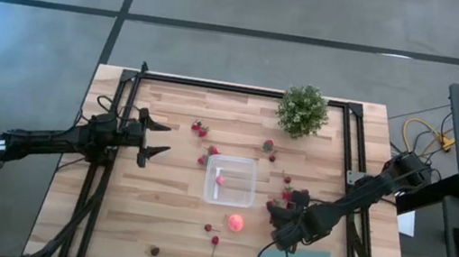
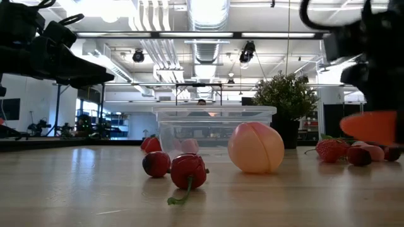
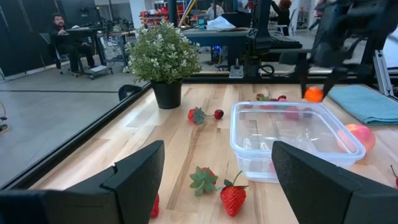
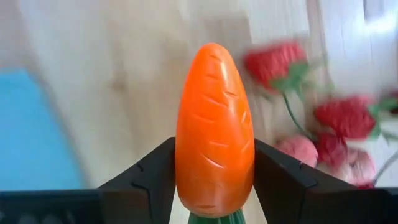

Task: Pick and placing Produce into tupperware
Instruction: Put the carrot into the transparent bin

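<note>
No readable text in any view.

Nothing on the wooden surface (image 1: pixel 173 202), the clear tupperware (image 1: pixel 231 182) or the toy carrot (image 4: pixel 214 127) carries a legible label, brand, number or sign. The devices at the edge of the high view and the room behind the surface show no lettering that can be made out.
</note>
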`<move>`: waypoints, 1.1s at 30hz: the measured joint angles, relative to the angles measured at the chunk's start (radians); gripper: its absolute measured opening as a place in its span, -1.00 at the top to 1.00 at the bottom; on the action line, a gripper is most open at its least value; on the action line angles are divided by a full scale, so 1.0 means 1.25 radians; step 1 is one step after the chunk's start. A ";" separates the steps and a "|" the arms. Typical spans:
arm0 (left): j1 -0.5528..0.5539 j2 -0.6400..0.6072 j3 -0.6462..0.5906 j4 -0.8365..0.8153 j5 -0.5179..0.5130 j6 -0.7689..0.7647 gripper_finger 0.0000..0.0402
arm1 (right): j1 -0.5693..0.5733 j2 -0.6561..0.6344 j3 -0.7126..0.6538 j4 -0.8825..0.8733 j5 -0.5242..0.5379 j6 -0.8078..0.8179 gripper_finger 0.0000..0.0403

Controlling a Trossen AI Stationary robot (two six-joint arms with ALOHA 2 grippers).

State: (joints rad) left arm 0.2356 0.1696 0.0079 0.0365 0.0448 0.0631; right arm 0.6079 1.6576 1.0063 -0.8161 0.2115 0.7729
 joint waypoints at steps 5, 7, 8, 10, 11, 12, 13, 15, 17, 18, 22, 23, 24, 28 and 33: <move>0.000 0.000 0.000 0.000 0.000 0.000 -0.41 | -0.011 -0.001 0.089 -0.019 0.058 -0.039 0.14; 0.000 0.000 0.000 0.000 0.000 0.000 -0.41 | -0.036 -0.002 0.123 -0.025 0.090 -0.068 0.17; 0.000 0.000 0.000 0.000 0.000 0.000 -0.41 | -0.053 -0.002 0.139 -0.024 0.104 -0.087 0.17; 0.000 0.000 0.000 0.000 0.000 0.000 -0.41 | -0.095 -0.002 0.163 -0.023 0.123 -0.129 0.19; 0.000 0.000 0.000 0.000 0.000 0.000 -0.41 | -0.119 -0.002 0.172 -0.022 0.126 -0.156 0.19; 0.000 0.000 0.000 0.000 0.000 0.000 -0.41 | -0.146 -0.002 0.178 -0.016 0.125 -0.186 0.19; 0.000 0.000 0.000 0.000 0.000 0.000 -0.41 | -0.172 -0.002 0.183 -0.006 0.122 -0.218 0.19; 0.000 0.000 0.000 0.000 0.000 0.000 -0.41 | -0.225 -0.002 0.188 0.028 0.105 -0.288 0.18; 0.000 0.000 0.000 0.000 0.000 0.000 -0.41 | -0.279 0.004 0.197 0.079 0.058 -0.348 0.16; 0.000 0.000 0.000 0.000 0.000 0.000 -0.41 | -0.304 0.008 0.205 0.103 0.027 -0.367 0.16; 0.000 -0.001 0.000 0.000 0.000 0.000 -0.41 | -0.375 0.058 0.259 0.146 -0.043 -0.401 0.15; 0.000 -0.001 0.000 0.001 0.000 0.000 -0.41 | -0.386 0.075 0.275 0.143 -0.044 -0.406 0.14; 0.000 0.000 0.000 0.001 0.000 0.000 -0.41 | -0.395 0.094 0.293 0.141 -0.046 -0.412 0.14; 0.000 0.001 0.000 0.004 0.000 0.000 -0.41 | -0.416 0.174 0.367 0.135 -0.064 -0.458 0.14; 0.000 -0.001 0.000 0.005 0.000 0.000 -0.41 | -0.419 0.286 0.484 0.068 -0.089 -0.513 0.14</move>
State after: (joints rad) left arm 0.2352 0.1684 0.0078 0.0429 0.0448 0.0631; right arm 0.0841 2.0153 1.6109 -0.7313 0.1007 0.1313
